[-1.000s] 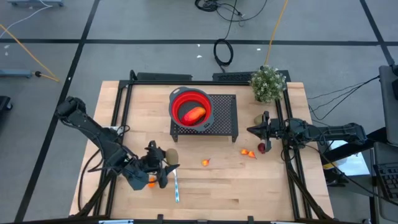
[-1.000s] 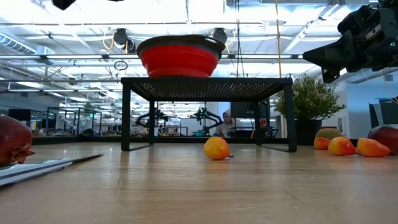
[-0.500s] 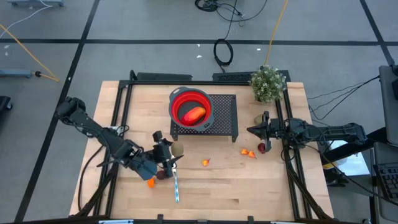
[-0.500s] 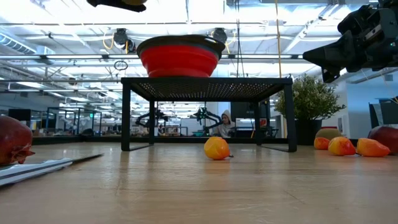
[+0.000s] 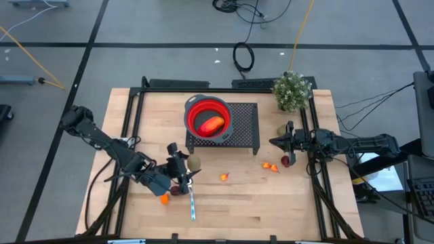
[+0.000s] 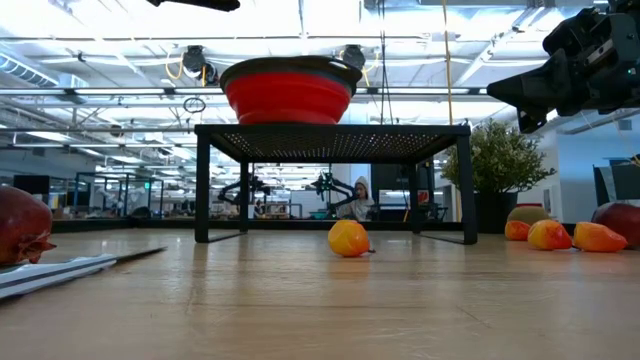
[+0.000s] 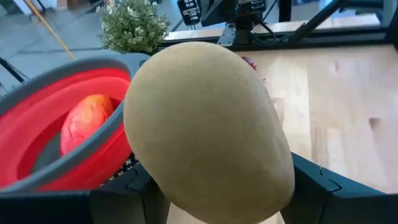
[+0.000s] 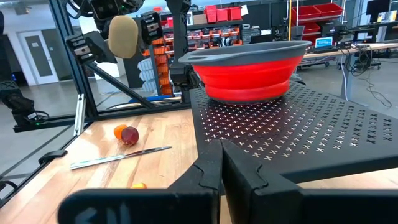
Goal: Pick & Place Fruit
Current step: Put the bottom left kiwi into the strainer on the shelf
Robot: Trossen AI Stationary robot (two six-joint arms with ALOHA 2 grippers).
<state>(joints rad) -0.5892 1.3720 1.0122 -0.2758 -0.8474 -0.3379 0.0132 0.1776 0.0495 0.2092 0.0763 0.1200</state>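
Note:
My left gripper (image 5: 187, 169) hangs above the table's near-left part, shut on the brown-green kiwi-like fruit (image 5: 194, 163), which fills the left wrist view (image 7: 208, 124). The red-orange oval fruit (image 5: 213, 124) lies inside the red bowl (image 5: 224, 108) on the black perforated stand (image 5: 244, 125). A tiny orange fruit (image 5: 163, 198) and a dark red one (image 5: 175, 191) lie below the left gripper. More orange pieces (image 5: 270, 166) and a dark red fruit (image 5: 286, 161) rest on the wood near my right gripper (image 5: 274, 142), which is shut at the right side. My left gripper pinches the kiwi-like fruit across its lower sides (image 7: 149, 180) between the two fingers (image 7: 317, 186). The fruit is lifted clear of the table and stands out beyond the fingers; in the right wrist view the kiwi-like fruit (image 8: 122, 36) shows high in the air.
A silver knife (image 5: 192, 204) lies on the table below the left gripper. Another small orange fruit (image 5: 224, 177) sits mid-table, a green-brown one (image 5: 281, 130) beside the stand. A potted plant (image 5: 292, 91) stands at the far right corner. Black rails run along both sides.
My left gripper has moved with the kiwi-like fruit toward the far right, nearer the stand and bowl. The fruit, already in the air a second ago, is still lifted clear. The tiny orange and dark red pieces stay where they were.

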